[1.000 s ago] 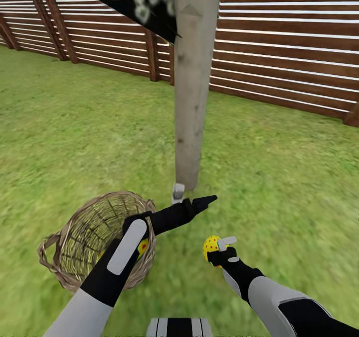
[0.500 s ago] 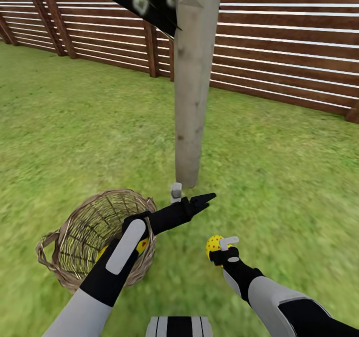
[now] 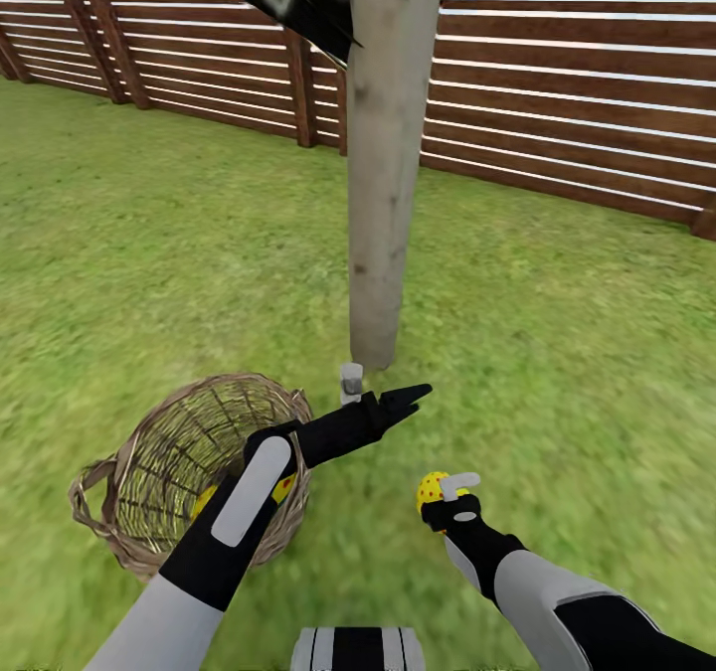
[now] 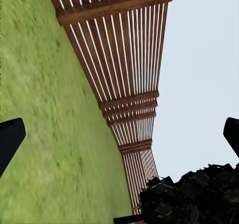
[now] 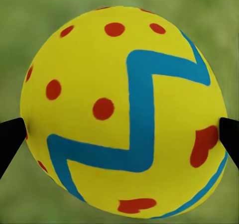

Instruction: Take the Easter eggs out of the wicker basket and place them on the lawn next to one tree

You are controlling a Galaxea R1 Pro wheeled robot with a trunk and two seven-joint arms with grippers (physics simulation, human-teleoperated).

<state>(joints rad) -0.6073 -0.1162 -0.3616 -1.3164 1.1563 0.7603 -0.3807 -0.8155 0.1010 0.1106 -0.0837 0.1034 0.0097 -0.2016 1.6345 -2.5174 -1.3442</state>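
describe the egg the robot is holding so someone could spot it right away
Start at the pale tree trunk before the slatted fence. On the lawn nearer the robot, the right gripper grips an egg: yellow with red dots and a blue zigzag, outside the wicker basket.

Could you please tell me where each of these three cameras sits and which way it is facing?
Head view: on the robot's head, looking down at the tree, wicker basket and both arms.
Left wrist view: near the left gripper, facing lawn and fence; dark fingertips at the edges.
Right wrist view: near the right gripper, facing the held egg.
The head and right wrist views share that egg.
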